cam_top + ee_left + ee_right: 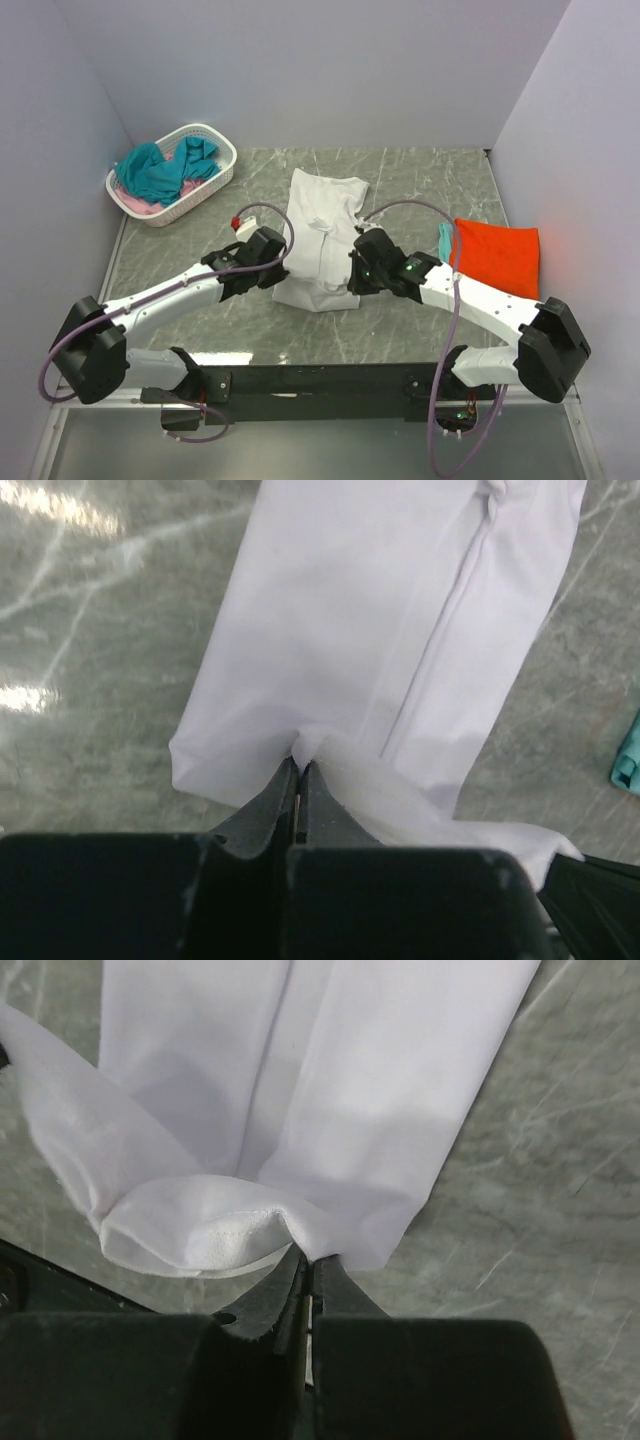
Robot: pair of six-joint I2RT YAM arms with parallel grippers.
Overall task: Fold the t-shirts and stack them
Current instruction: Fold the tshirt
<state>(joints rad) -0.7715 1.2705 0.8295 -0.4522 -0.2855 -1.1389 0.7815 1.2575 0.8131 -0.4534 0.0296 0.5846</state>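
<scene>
Top external view is showing one white t-shirt [322,225] lying in the middle of the table [420,180], the left claw [298,770] and right claw [308,1260] each pinching its near hem; one orange-red t-shirt [497,257] is lying folded at the right.

We see a grey-green marble-patterned table [420,190] boxed in on three sides by plain pale lavender panels: back wall [320,70], left wall [50,150], right wall [585,130]. A black rail [330,382] runs along the table's near edge, with a dull grey surface [300,450] below it. Light is soft and even; we note bright glare patches [55,505] on the marble in the left wrist view.
</scene>
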